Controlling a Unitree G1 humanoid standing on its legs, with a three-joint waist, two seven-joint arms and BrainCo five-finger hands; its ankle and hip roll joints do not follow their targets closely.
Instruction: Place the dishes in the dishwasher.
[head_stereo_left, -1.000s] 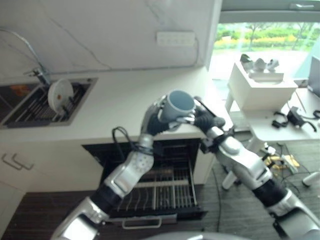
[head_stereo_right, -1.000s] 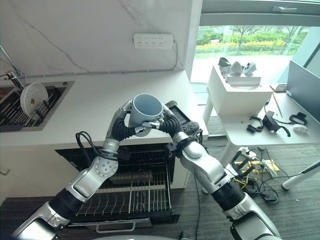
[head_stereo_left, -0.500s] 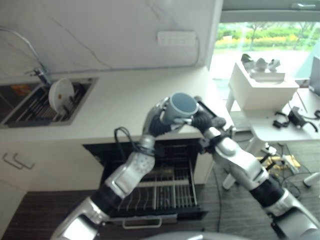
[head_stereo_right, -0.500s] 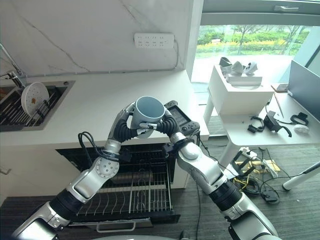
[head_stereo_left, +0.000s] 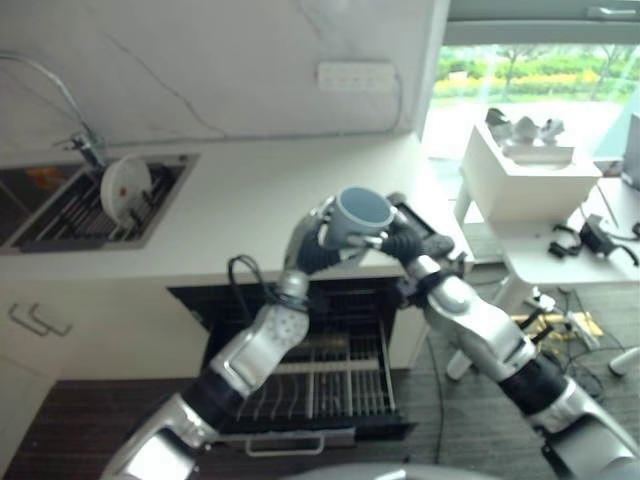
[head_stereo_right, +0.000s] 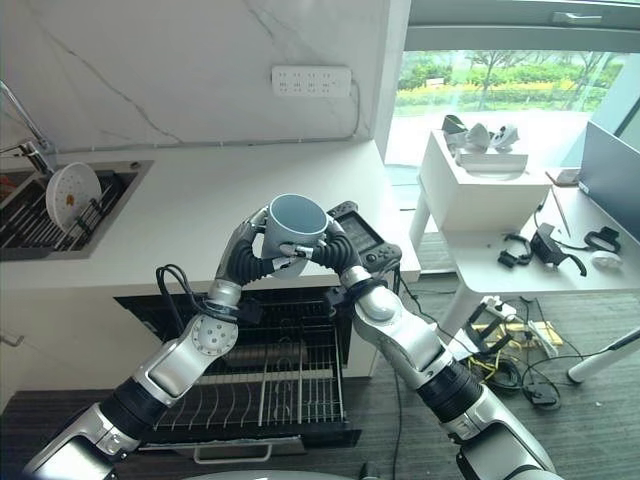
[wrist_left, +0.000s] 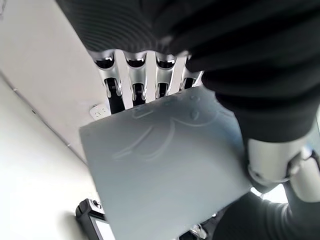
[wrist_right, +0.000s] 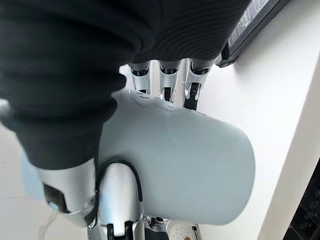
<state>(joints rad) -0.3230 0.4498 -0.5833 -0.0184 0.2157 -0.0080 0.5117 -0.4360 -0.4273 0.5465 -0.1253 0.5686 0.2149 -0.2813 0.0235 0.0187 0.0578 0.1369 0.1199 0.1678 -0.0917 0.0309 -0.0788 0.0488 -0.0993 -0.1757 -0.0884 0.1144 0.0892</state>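
On the far left, a white round plate (head_stereo_left: 124, 188) is stood in the sink rack. A pale blue-grey ceramic mug (head_stereo_right: 295, 224) is held upright above the white worktop (head_stereo_right: 200, 200), clasped by the curled fingers of the left hand (head_stereo_right: 245, 255) and right hand (head_stereo_right: 335, 250). Below, the dishwasher's wire rack (head_stereo_right: 270, 395) is pulled out. If one hand lets go before the other grips firmly, the mug could be dropped onto the worktop edge.

The mug (head_stereo_right: 296, 222) gets tipped a bit toward the right hand (head_stereo_right: 335, 250) and is carried slightly further right over the worktop (head_stereo_right: 200, 200).
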